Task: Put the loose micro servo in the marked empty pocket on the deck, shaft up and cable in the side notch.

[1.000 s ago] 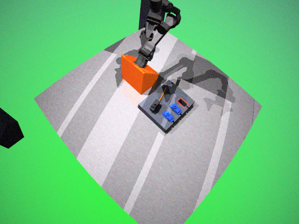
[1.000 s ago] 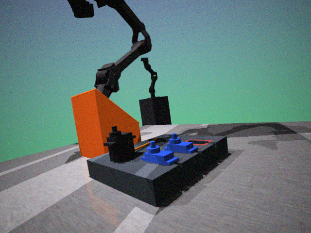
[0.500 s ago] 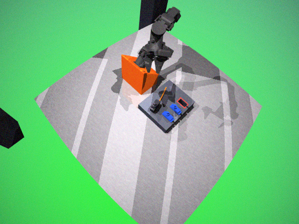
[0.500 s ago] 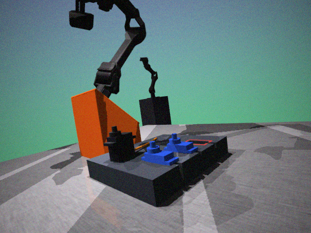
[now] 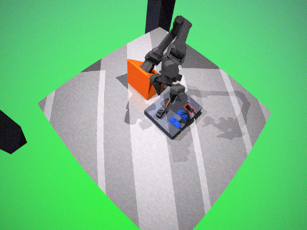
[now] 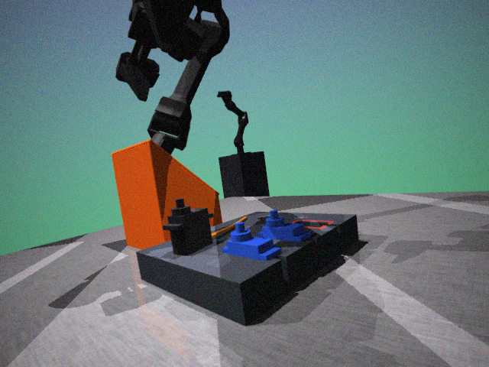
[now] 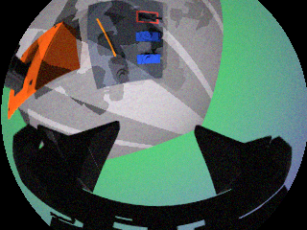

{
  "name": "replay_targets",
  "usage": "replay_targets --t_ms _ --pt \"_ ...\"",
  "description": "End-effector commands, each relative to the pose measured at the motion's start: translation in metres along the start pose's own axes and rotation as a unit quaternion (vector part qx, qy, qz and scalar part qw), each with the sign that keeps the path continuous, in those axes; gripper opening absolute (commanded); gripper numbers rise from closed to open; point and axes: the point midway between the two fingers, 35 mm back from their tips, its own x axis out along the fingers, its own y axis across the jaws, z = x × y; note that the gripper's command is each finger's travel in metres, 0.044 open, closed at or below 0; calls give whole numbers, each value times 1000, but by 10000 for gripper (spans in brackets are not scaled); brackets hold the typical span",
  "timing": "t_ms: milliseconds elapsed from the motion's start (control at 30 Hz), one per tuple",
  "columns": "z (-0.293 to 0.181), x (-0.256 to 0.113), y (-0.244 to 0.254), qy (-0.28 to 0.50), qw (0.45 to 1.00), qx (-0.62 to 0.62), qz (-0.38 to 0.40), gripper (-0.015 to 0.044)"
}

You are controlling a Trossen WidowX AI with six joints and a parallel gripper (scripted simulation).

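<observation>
The loose black micro servo [image 5: 160, 112] [image 6: 192, 232] [image 7: 121, 71] stands upright on the deck [image 5: 170, 130] [image 6: 233, 272] [image 7: 144, 74], shaft up. Its orange cable [image 5: 168, 102] [image 6: 229, 228] [image 7: 106, 37] runs away behind it. A red outline [image 6: 313, 227] [image 7: 137, 16] marks the empty dark pocket [image 5: 190, 109] near the deck's edge, beyond the two blue servos. My gripper [image 5: 165, 98] [image 7: 157, 126] is open with nothing between its fingers. It hangs in the air well above the deck. In the exterior view one finger shows high at the upper left; the other is hard to make out.
Two blue servos [image 5: 174, 122] [image 5: 183, 115] [image 6: 252, 246] [image 6: 286, 232] [image 7: 149, 58] [image 7: 148, 36] sit in a row with the pocket. An orange wedge-shaped block [image 5: 137, 79] [image 6: 137, 197] [image 7: 59, 50] stands beside the deck at the arm's base. A black block [image 6: 242, 173] with another arm stands far behind.
</observation>
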Motion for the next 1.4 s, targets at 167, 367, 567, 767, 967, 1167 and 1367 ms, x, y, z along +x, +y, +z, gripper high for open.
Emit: replay_targets --t_ms 167,367,567,767,967,1167,1367 --pt "45 73 32 -93 986 -95 102 440" --pt "74 106 67 -147 964 -147 163 440" --pt "79 113 76 -159 958 -159 178 440" --pt "82 124 81 -160 958 -159 178 440" --pt "85 136 86 -160 958 -159 178 440" --pt "86 141 88 -160 958 -159 178 440" --pt "89 149 92 -160 958 -159 178 440"
